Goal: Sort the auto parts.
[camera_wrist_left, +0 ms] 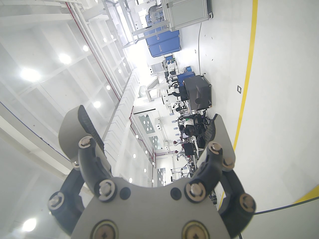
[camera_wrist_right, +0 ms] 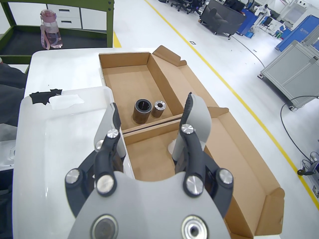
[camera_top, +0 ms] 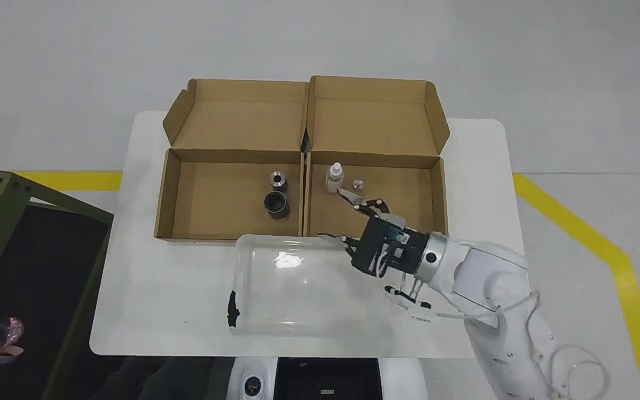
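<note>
A: From above, where do the parts sit?

B: Two open cardboard boxes stand side by side on the white table [camera_top: 150, 290]. The left-hand box [camera_top: 210, 200] holds a dark cylinder [camera_top: 276, 204] and a small silver cylinder [camera_top: 277, 180], both upright and close together. The right-hand box [camera_top: 410, 195] holds a white bottle-shaped part [camera_top: 334, 178], with a tiny pinkish piece [camera_top: 359, 184] just beside it. A clear bin [camera_top: 280, 300] sits in front of both boxes.

A: And the arm?

B: The right gripper [camera_top: 365, 207] hangs over the near side of the right-hand box, jaws spread, nothing in them.

A: What about the left wrist camera?

B: The left gripper [camera_wrist_left: 149, 120] points off into the room, away from the table. Its jaws are wide and carry nothing.

A: The right wrist camera?

B: The jaws are well apart there too. The two cylinders show between them, farther off, and the white part peeks out behind one jaw.

A: How would these handle?

B: The cylinders look like metal, so I'd guess they're stiff, heavy for their size and smooth enough to slip. I'd pinch across the round wall as they stand. The white part looks like light plastic and would probably tip easily, so take it by the body, not the narrow neck. The pinkish piece is too small to judge.
</note>
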Motion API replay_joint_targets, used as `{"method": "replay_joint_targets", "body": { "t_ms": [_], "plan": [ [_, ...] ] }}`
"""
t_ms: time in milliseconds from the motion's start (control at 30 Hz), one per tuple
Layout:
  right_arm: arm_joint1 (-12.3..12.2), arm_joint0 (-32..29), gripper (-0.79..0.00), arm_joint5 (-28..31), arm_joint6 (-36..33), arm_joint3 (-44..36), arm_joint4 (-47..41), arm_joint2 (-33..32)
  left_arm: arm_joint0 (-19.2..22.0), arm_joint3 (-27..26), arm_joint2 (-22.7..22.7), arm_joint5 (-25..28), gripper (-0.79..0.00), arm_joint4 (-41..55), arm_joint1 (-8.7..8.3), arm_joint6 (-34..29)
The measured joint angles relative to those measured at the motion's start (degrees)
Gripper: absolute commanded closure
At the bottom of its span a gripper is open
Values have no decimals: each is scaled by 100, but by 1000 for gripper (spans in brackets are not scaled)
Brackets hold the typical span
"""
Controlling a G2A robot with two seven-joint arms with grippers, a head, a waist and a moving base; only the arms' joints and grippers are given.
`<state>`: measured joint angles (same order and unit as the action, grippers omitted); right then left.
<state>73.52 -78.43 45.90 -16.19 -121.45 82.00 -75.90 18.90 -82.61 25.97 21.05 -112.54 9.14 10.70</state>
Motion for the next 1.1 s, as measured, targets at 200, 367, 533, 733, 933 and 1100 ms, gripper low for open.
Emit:
{"method": "replay_joint_targets", "body": {
  "t_ms": [200,367,533,733,933,1100],
  "plan": [
    [-106,-683,-542,-125,819,-107,141,-748,0,0,0,0,-785,0,0,0],
    [-162,-1142,-548,-352,1556,-31,280,-1203,0,0,0,0,-785,0,0,0],
    [-209,-1514,-557,-490,2071,53,408,-1538,0,0,0,0,-785,0,0,0],
    [-239,-2036,-588,-986,2755,244,588,-1902,0,0,0,0,-785,0,0,0],
    [-275,-2378,-659,-1118,3087,426,598,-2186,0,0,0,0,-785,0,0,0],
    [-301,-2521,-785,-1156,3266,591,591,-2313,0,0,0,0,-785,0,0,0]
  ]
}}
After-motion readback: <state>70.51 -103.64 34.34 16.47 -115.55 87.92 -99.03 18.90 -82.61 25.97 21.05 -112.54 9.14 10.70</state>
